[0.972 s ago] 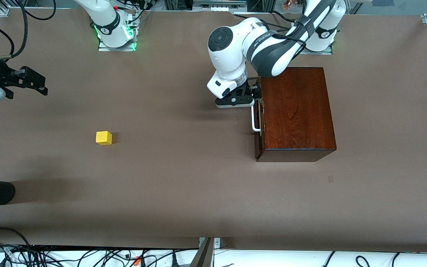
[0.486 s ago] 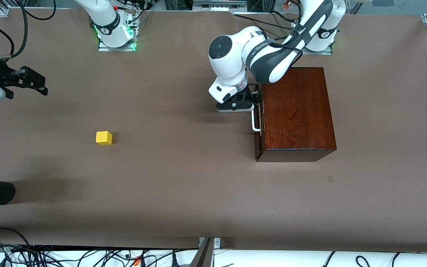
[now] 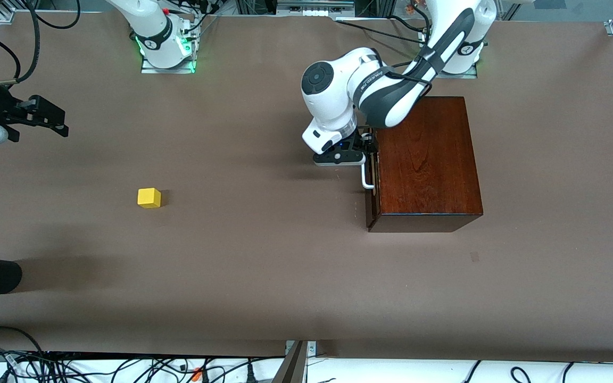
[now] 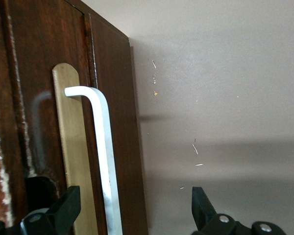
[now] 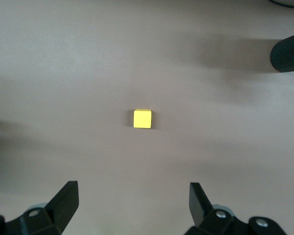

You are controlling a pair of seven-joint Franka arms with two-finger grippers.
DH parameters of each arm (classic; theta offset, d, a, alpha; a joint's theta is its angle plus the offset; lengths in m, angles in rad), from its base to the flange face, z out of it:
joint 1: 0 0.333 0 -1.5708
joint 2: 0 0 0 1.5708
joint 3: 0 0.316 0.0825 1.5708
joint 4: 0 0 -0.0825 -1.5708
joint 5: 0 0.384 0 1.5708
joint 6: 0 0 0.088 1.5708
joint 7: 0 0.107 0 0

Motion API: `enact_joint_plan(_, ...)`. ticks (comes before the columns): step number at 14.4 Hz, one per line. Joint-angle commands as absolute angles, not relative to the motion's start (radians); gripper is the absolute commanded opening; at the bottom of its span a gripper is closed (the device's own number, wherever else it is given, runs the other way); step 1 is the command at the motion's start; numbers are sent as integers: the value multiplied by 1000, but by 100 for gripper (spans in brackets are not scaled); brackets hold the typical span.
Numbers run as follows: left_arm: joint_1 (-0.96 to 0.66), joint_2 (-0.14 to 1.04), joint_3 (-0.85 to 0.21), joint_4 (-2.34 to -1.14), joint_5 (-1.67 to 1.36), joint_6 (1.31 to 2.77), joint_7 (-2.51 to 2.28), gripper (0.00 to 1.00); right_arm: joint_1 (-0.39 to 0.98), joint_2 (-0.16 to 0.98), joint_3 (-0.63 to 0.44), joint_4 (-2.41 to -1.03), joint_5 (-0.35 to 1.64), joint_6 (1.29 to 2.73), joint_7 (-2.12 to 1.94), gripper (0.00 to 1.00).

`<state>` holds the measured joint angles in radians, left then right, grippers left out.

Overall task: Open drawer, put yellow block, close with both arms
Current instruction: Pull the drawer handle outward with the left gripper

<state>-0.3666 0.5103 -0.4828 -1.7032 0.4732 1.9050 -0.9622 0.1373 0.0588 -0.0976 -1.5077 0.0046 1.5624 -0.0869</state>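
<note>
Left gripper (image 3: pixel 364 154) is down at the drawer (image 3: pixel 370 175) front, fingers (image 4: pixel 63 210) spread, one on each side of the white handle (image 4: pixel 104 161), not closed on it. Compared with a second ago, my left wrist has shifted a bit nearer the front camera along the drawer face, and the elbow has tucked in over the mahogany box (image 3: pixel 426 159). The handle shows less exposed length past the gripper than before.

Drawer is unchanged: closed, front flush with the box, same spot at the left arm's end of the bench (image 3: pixel 264 266).

Right gripper (image 3: pixel 40 118) waits up in the air at the right arm's end of the bench, fingers (image 5: pixel 63 200) spread wide, holding nothing. No change in it over the last second.

Yellow block (image 3: pixel 149 198) sits flat on the bench, well apart from the box, toward the right arm's end and slightly nearer the front camera than the handle. It hasn't moved. The right wrist view has it centred between my open fingers, far below.
</note>
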Motion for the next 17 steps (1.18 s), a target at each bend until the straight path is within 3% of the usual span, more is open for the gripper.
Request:
enact_joint_plan(1, -364, 520, -485, -1706, 505, 1917, -979, 100, 133, 69, -98, -1483, 23, 1554, -81, 100)
enact_joint_plan(17, -368, 577, -482, -1692, 554, 1948, -1037, 100, 132, 69, -100, -1483, 23, 1554, -81, 100)
